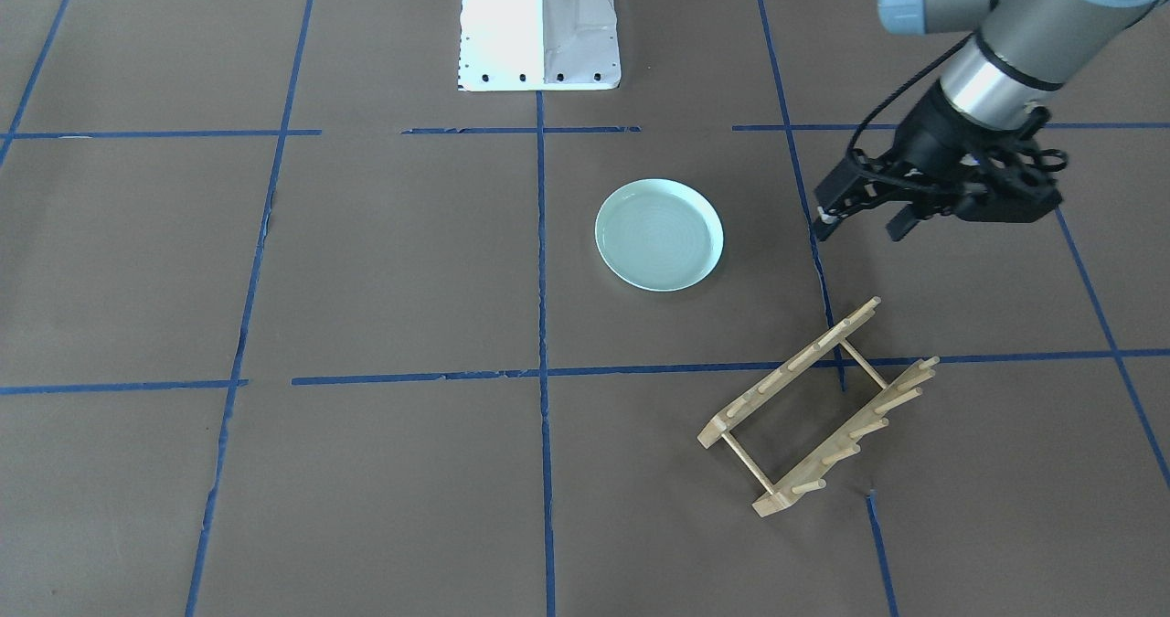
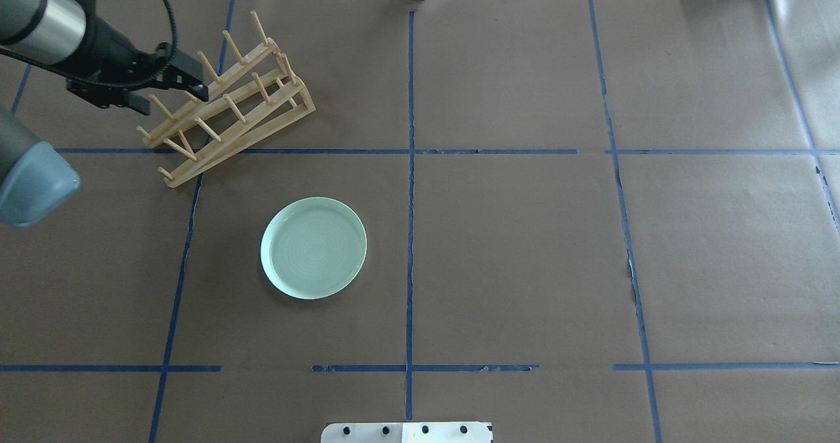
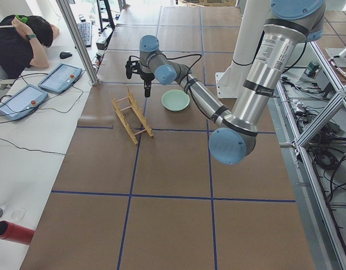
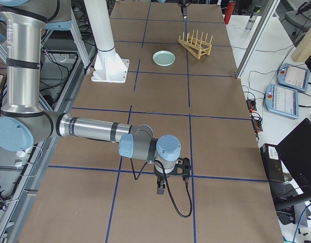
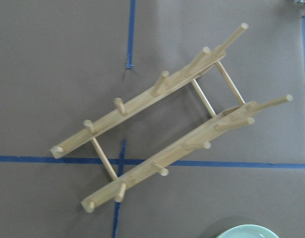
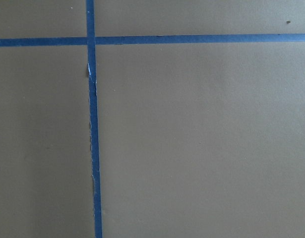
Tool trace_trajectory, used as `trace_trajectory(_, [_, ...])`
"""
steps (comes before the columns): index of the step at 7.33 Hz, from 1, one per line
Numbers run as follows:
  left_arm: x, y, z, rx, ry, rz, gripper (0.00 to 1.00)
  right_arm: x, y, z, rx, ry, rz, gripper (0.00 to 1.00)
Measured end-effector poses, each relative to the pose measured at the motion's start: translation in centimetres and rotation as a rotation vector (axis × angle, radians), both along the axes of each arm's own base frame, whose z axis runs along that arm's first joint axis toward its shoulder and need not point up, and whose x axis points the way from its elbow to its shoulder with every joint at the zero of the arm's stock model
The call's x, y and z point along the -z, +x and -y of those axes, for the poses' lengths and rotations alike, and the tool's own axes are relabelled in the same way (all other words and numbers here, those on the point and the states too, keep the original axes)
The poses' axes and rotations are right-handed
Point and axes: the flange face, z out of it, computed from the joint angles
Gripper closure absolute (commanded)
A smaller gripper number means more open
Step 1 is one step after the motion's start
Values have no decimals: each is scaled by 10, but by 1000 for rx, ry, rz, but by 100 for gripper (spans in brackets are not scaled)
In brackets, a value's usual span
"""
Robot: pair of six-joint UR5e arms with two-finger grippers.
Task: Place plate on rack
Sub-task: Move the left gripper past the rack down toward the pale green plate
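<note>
Where the brown tabletop point(image 2: 525, 266) ends on the robot's right, the right gripper point(image 4: 161, 190) points straight down, well above the table, near a crossing of blue tape lines point(image 6: 91, 124). Only the side view shows it, with its jaws spread wide open.

Farther along, past the white base point(image 1: 539, 27) of the robot, the plate point(image 2: 314, 247) lies flat on the tabletop with its rim up. It sits just to the robot's left of the centre tape line, with nothing touching it.

Beyond the plate, and apart from it, the rack point(image 5: 142, 99) stands on its two rails with the pegs up. It is set at a slant to the tape grid, and two tape lines cross under it. No plate is in it.

The left gripper point(image 1: 861, 227) hovers by the rack's end on the robot's left. Its jaws are spread wide and hold nothing. From the side it seems to hang clear of the pegs, though the overhead view overlaps the two.
</note>
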Motion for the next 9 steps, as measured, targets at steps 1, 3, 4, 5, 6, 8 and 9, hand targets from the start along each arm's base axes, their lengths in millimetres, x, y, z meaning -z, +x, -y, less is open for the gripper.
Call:
trace_trajectory(1, [25,49,-3,11,-79,21,0,0,0,0,0,0,0,0])
trace_trajectory(3, [59,134,-11,33,-216,118,0,0,0,0,-1,0,0,0])
trace_trajectory(4, [65,175,-5,49,-286,171,0,0,0,0,0,1,0,0])
trace_trajectory(5, [68,215,-1,54,-346,217,0,1,0,0,0,1,0,0])
trace_trajectory(6, [69,250,-5,51,-389,250,0,0,0,0,0,1,0,0])
trace_trajectory(8, [62,296,-22,44,-399,307,20,0,0,0,0,0,0,0])
trace_trajectory(9, [57,309,-30,41,-389,325,40,0,0,0,0,0,0,0])
